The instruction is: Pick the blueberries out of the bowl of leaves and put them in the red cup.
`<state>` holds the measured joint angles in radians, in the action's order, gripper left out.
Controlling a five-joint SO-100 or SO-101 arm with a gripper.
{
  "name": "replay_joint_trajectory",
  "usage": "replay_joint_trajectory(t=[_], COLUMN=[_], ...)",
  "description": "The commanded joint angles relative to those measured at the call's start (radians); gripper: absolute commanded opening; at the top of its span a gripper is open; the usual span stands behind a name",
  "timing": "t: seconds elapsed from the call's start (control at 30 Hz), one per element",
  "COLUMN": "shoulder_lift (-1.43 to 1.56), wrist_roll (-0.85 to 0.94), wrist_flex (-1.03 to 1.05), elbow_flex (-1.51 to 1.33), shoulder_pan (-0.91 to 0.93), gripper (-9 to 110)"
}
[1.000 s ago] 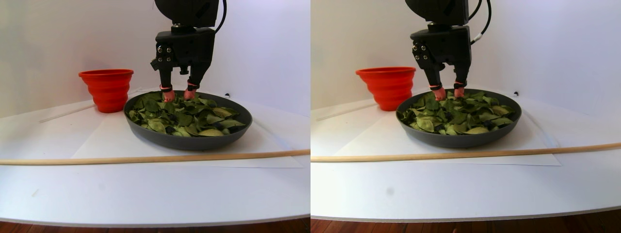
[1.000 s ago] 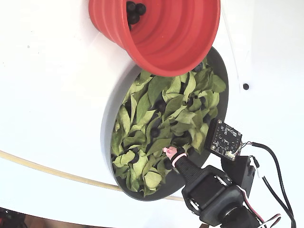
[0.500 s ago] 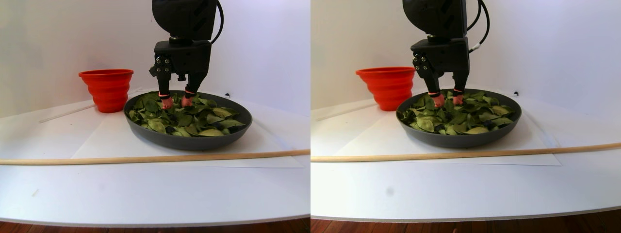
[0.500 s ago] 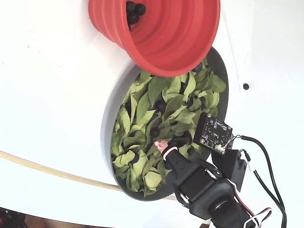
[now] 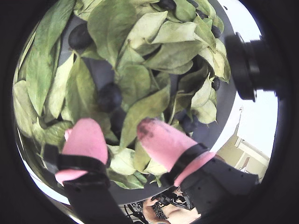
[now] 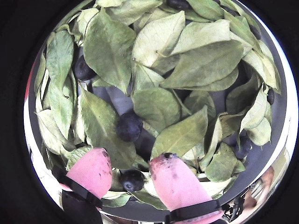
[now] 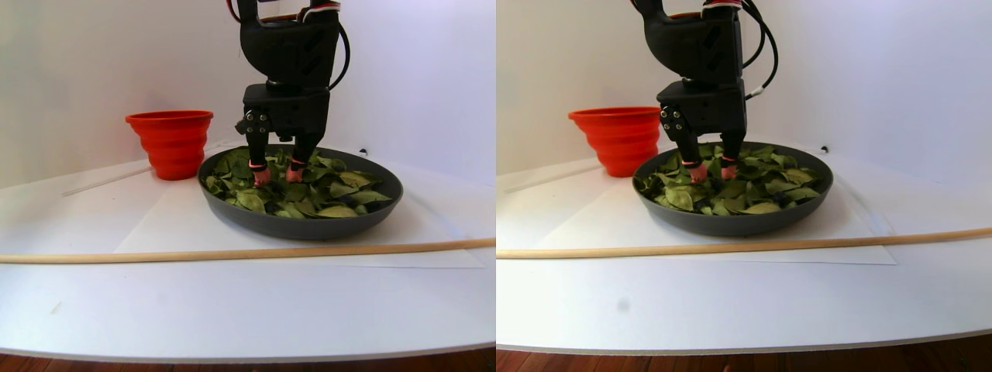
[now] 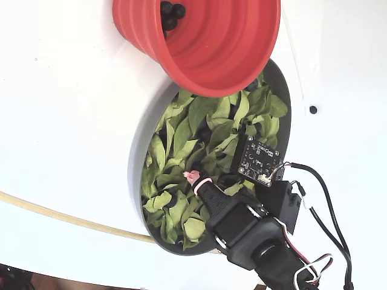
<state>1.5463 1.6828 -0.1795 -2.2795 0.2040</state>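
Note:
My gripper is open, its pink fingertips down among the leaves in the bowl. One of the blueberries lies between the two fingers, low in a wrist view. Another blueberry sits just beyond the tips, and it shows too in a wrist view. In the stereo pair view the gripper stands over the bowl's left half. The fixed view shows one pink fingertip on the leaves. The red cup stands left of the bowl and holds a few blueberries.
A long wooden stick lies across the table in front of the bowl, over a white paper sheet. A small black dot marks the surface beside the bowl. The arm's cables hang beside it. The table's front edge is near the camera.
The gripper has come down and shifted a little over the bowl, fingertips now deeper among the leaves. It has stayed open.

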Motion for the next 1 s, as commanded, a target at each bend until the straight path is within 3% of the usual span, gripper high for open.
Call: replay_joint_trajectory(t=[0.0, 0.97], shoulder_lift=[0.011, -0.086], wrist_roll=[-0.008, -0.008], wrist_flex=[-0.015, -0.044], elbow_flex=[0.044, 0.107], shoulder_pan=[-0.011, 0.025], gripper=[16, 16])
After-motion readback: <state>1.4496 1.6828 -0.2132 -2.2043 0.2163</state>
